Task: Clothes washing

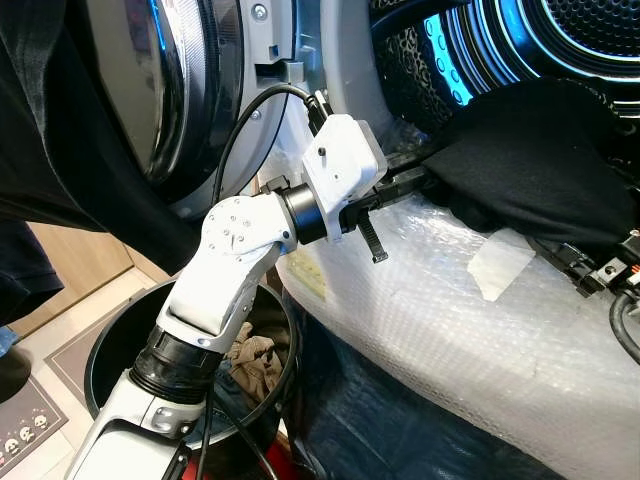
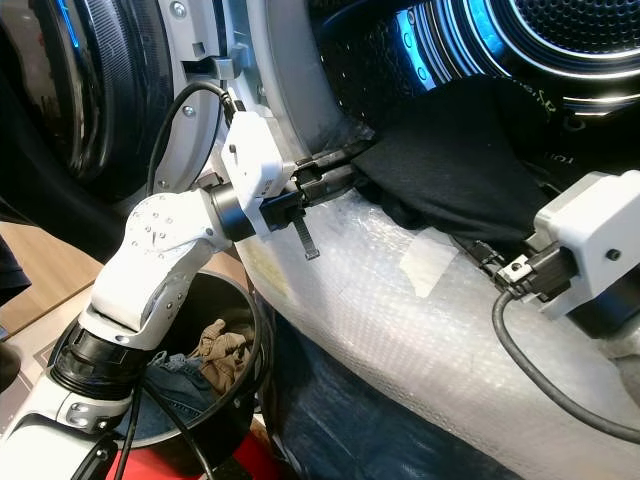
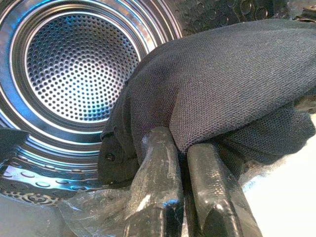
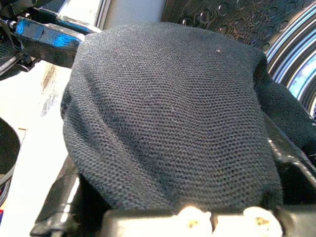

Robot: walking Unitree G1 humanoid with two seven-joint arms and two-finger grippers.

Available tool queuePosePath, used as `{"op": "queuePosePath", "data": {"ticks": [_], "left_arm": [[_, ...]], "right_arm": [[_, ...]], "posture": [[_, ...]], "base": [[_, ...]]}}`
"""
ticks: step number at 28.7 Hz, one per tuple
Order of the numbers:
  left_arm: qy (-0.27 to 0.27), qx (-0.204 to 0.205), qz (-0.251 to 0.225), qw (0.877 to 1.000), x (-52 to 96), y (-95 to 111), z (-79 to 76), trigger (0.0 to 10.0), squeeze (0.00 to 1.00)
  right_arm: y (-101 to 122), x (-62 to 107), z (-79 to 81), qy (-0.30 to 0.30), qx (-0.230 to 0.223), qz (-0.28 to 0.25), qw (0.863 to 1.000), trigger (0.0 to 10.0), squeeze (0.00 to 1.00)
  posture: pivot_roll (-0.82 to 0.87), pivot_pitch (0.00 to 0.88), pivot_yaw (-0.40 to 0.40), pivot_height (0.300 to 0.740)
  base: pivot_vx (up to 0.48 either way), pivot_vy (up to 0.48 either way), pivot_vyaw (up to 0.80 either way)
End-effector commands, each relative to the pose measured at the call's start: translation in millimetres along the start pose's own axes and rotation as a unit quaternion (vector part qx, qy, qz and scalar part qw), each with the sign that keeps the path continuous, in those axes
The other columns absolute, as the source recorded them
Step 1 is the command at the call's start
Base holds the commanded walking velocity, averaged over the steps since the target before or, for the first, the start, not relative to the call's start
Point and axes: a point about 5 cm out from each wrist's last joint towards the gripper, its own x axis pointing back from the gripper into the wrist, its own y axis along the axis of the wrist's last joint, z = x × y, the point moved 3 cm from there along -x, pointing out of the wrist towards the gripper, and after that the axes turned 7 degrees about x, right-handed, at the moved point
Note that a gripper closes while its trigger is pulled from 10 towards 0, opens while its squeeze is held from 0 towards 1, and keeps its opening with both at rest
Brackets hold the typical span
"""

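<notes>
Black garment (image 1: 530,170) lay upper right, draped over drum (image 3: 81,69) lip. Your left gripper (image 3: 190,163) pinched its edge; right gripper's (image 2: 500,268) grip: cannot tell. Risk: fabric snagging on lip, slipping toward basket (image 1: 110,350).

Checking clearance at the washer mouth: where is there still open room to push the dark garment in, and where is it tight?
Free: the drum behind the black garment, and the bubble-wrapped rim below it. Crowded: the mouth's lower edge, where the left gripper and right gripper meet the cloth. The basket below holds clothes.
</notes>
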Motion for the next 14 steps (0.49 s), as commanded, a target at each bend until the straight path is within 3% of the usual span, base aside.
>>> {"op": "queuePosePath", "data": {"ticks": [1, 11, 12, 13, 14], "left_arm": [[-0.002, -0.020, -0.007, 1.000, -1.8, 9.1, 2.8, 0.0, 0.00], [-0.002, -0.019, -0.008, 1.000, -2.0, 9.2, 2.8, 0.0, 0.00], [-0.002, -0.019, -0.007, 1.000, -2.1, 9.0, 2.7, 0.0, 0.00], [-0.003, -0.019, -0.007, 1.000, -2.1, 8.9, 2.6, 0.0, 0.00], [-0.003, -0.019, -0.007, 1.000, -2.2, 8.8, 2.5, 0.0, 0.00]], "right_arm": [[0.1, 5.6, -11.4, -0.025, 0.016, 0.007, 1.000, 10.0, 1.00], [-0.8, 4.3, -13.3, -0.032, 0.019, 0.011, 0.999, 10.0, 1.00], [-1.6, 3.5, -13.1, -0.034, 0.021, 0.012, 0.999, 10.0, 0.00], [-2.2, 3.2, -13.3, -0.036, 0.021, 0.013, 0.999, 10.0, 0.00], [-2.4, 3.0, -13.6, -0.036, 0.021, 0.013, 0.999, 1.1, 0.00]], "posture": [[-0.08, 0.090, 0.008, 0.740], [-0.08, 0.090, 0.007, 0.740], [-0.08, 0.090, 0.007, 0.740], [-0.08, 0.090, 0.007, 0.740], [-0.08, 0.090, 0.006, 0.740]], "base": [[0.000, 0.000, 0.00], [0.000, 0.000, 0.00], [0.000, 0.000, 0.00], [0.000, 0.000, 0.00], [0.000, 0.000, 0.00]]}}
